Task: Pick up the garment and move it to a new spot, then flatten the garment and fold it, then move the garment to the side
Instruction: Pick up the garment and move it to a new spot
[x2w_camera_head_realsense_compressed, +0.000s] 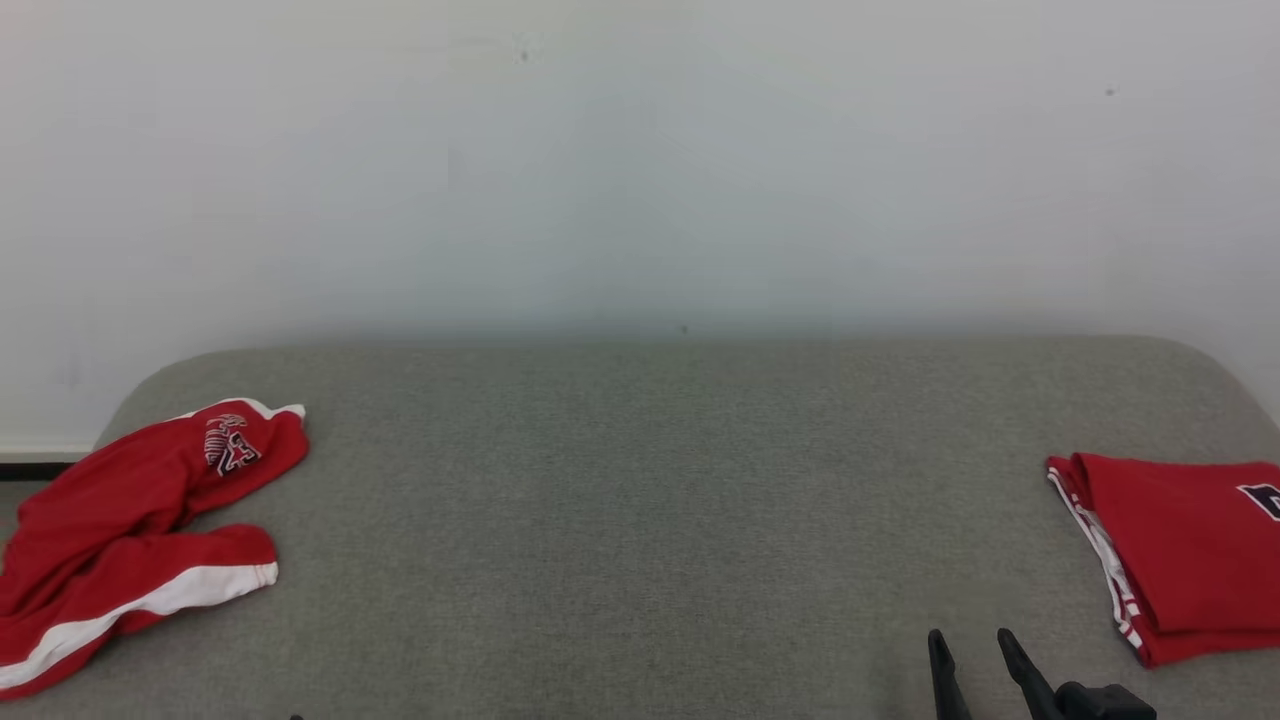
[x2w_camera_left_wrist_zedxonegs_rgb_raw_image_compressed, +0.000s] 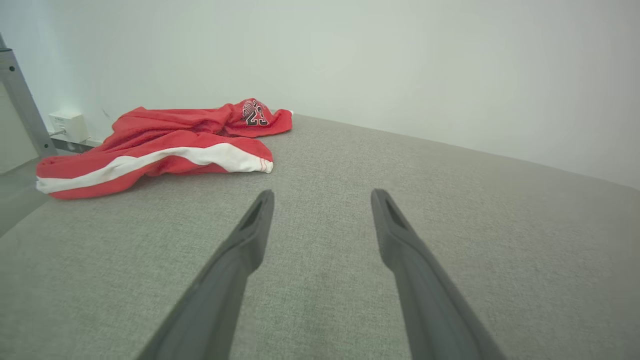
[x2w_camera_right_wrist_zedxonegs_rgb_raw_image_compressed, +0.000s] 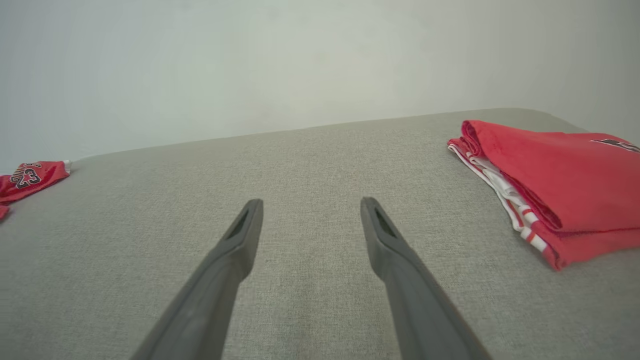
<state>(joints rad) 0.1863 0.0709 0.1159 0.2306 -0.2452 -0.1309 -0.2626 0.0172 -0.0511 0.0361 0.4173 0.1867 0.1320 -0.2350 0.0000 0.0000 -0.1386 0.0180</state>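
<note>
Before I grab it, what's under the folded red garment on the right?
Under the garment, white-and-red striped layers peek out, on the grey pad. Anything deeper is covered.

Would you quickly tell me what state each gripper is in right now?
Left gripper: open, holding nothing; the crumpled red garment with a white stripe lies ahead, untouched.
Right gripper: open, holding nothing; the folded red garment lies beside it, untouched.

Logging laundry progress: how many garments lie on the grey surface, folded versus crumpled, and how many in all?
Crumpled garment: 1
Folded garment: 1
Total: 2
</note>
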